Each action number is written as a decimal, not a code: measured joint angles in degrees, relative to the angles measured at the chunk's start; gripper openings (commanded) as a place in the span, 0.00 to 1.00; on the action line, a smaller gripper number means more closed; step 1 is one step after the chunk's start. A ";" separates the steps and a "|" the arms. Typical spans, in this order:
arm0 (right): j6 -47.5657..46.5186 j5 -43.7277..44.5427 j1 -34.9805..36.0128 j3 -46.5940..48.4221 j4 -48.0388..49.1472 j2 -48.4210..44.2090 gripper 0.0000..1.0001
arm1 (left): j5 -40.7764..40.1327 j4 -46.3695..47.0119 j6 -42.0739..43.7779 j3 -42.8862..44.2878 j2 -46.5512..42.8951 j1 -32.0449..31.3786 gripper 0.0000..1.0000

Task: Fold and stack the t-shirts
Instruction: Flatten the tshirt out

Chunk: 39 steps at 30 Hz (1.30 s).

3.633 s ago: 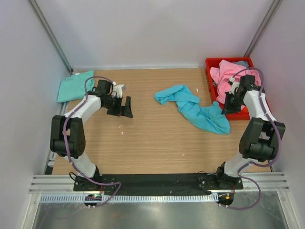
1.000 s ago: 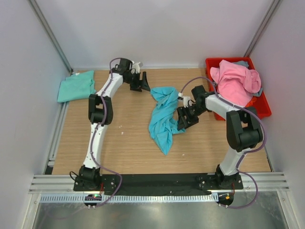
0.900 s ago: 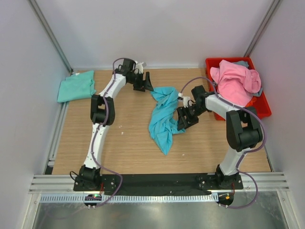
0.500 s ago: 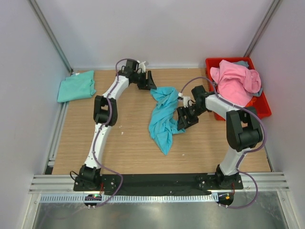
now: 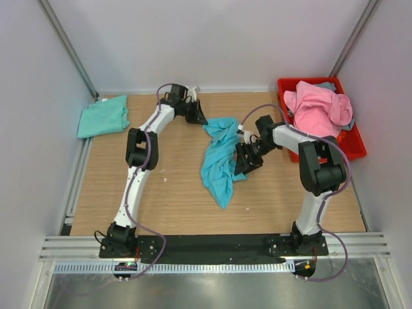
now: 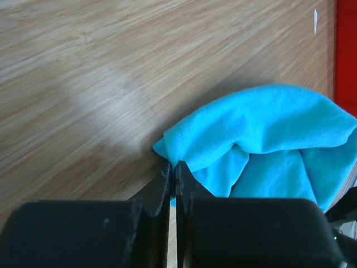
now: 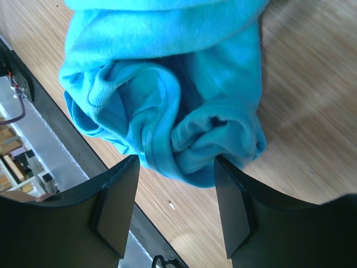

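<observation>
A crumpled turquoise-blue t-shirt point(image 5: 219, 158) lies mid-table. My left gripper point(image 5: 201, 120) is shut on its far corner; in the left wrist view the closed gripper point(image 6: 174, 164) pinches the hem of the shirt point(image 6: 262, 134). My right gripper point(image 5: 243, 161) stands open at the shirt's right edge; in the right wrist view a bunched fold of the shirt point(image 7: 167, 84) sits between the spread fingers point(image 7: 117, 206) of this gripper point(image 7: 175, 162), not clamped. A folded mint-green t-shirt point(image 5: 103, 116) lies far left. A pink t-shirt point(image 5: 318, 109) is piled in the bin over a grey-blue one point(image 5: 329, 84).
The red plastic bin point(image 5: 351, 145) stands at the back right corner. White walls with metal posts close in the table on three sides. Bare wood point(image 5: 174, 199) shows in front of the turquoise shirt.
My left gripper moved right to the turquoise shirt's far corner and shut on it. The right gripper shifted slightly left against the shirt's edge and opened.
</observation>
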 measured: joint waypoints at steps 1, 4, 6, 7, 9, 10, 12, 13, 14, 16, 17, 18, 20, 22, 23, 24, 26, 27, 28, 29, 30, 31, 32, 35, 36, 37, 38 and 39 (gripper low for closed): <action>0.02 -0.44 0.00 0.28 -0.04 0.79 0.58 | -0.07 0.09 0.20 -0.52 -0.35 -0.02 0.00; -0.15 -1.53 0.00 1.22 -0.28 2.84 0.22 | -0.72 -0.68 1.33 -3.69 -2.64 -0.04 0.00; 0.02 -1.57 0.00 1.84 -0.46 3.78 0.05 | -1.60 -1.55 2.56 -7.17 -5.11 0.13 0.00; 0.15 -1.38 0.00 1.90 -0.50 3.85 0.01 | -2.32 -2.40 3.37 -8.96 -6.56 0.17 0.00; 0.42 -0.72 -0.17 2.03 -0.72 3.63 0.02 | -4.46 -3.69 5.31 -12.98 -9.75 0.44 0.00; 0.46 0.11 -0.42 2.03 -0.66 3.28 0.01 | -5.68 -4.72 6.49 -15.41 -11.76 0.74 0.00; 0.61 2.25 -0.70 2.03 -0.74 1.90 0.01 | -7.63 -6.67 8.55 -19.80 -16.28 1.49 0.00; 0.61 4.04 -1.05 2.03 -0.87 0.35 0.01 | -8.63 -7.72 9.73 -22.27 -19.69 2.12 0.00; 0.59 5.66 -1.40 2.05 -0.85 -1.36 0.02 | -9.27 -8.48 10.60 -23.58 -22.27 2.64 0.00; 0.35 10.36 -2.19 2.23 -0.79 -6.86 0.01 | -10.91 -9.92 12.57 -26.40 -29.92 4.07 0.00; 0.15 12.09 -2.36 2.56 -0.74 -9.66 0.01 | -11.50 -10.60 13.46 -26.69 -33.05 4.55 0.00; -0.09 14.25 -2.67 3.28 -0.57 -13.18 0.01 | -12.46 -11.06 14.56 -26.69 -37.00 5.16 0.00; -0.44 17.73 -3.02 5.73 -0.31 -18.80 0.01 | -14.19 -12.15 16.90 -26.25 -44.48 6.19 0.00; -0.87 20.39 -2.99 9.60 0.13 -23.67 0.01 | -15.82 -13.05 19.12 -25.51 -51.58 6.56 0.00; -0.98 21.03 -2.99 10.91 0.59 -25.18 0.01 | -16.35 -13.46 20.15 -25.38 -54.93 6.54 0.00; -1.14 21.77 -2.99 12.35 0.96 -27.08 0.01 | -16.76 -13.79 21.11 -25.29 -57.37 6.45 0.00; -1.22 22.56 -2.99 12.96 1.55 -30.73 0.02 | -17.38 -14.56 23.12 -25.73 -62.71 6.21 0.00; -1.22 22.71 -2.99 12.81 1.33 -31.58 0.01 | -17.59 -15.23 24.04 -26.29 -64.74 6.10 0.00; -1.22 22.84 -2.99 12.20 1.38 -32.65 0.01 | -17.77 -15.34 24.61 -27.45 -66.51 6.03 0.00; -1.20 22.99 -2.99 11.04 1.31 -33.97 0.01 | -18.01 -15.80 25.55 -29.70 -68.78 5.99 0.00; -1.20 23.12 -2.99 9.27 1.09 -35.34 0.02 | -18.16 -16.92 26.10 -31.91 -70.47 5.99 0.00; -1.22 23.30 -2.99 7.58 0.96 -36.33 0.04 | -18.23 -17.77 26.64 -33.59 -71.49 5.99 0.00; -1.36 23.39 -2.99 5.38 0.15 -37.27 0.08 | -18.49 -18.91 27.43 -35.89 -72.43 5.99 0.01; -1.60 23.76 -2.99 -0.76 -3.13 -37.97 0.35 | -19.39 -23.71 29.55 -40.85 -72.52 5.99 0.39; -1.95 24.04 -2.97 -2.23 -3.89 -37.75 0.39 | -19.69 -24.96 30.16 -41.86 -72.17 5.99 0.50; -2.12 24.52 -2.95 -3.67 -4.87 -37.40 0.40 | -20.17 -26.45 30.71 -42.84 -71.69 5.99 0.57; -2.29 25.24 -2.95 -4.70 -5.62 -37.13 0.41 | -20.79 -27.67 30.99 -43.54 -71.14 5.99 0.66; -2.38 26.10 -2.95 -5.14 -6.12 -36.94 0.45 | -21.31 -28.41 31.26 -43.95 -70.71 6.01 0.80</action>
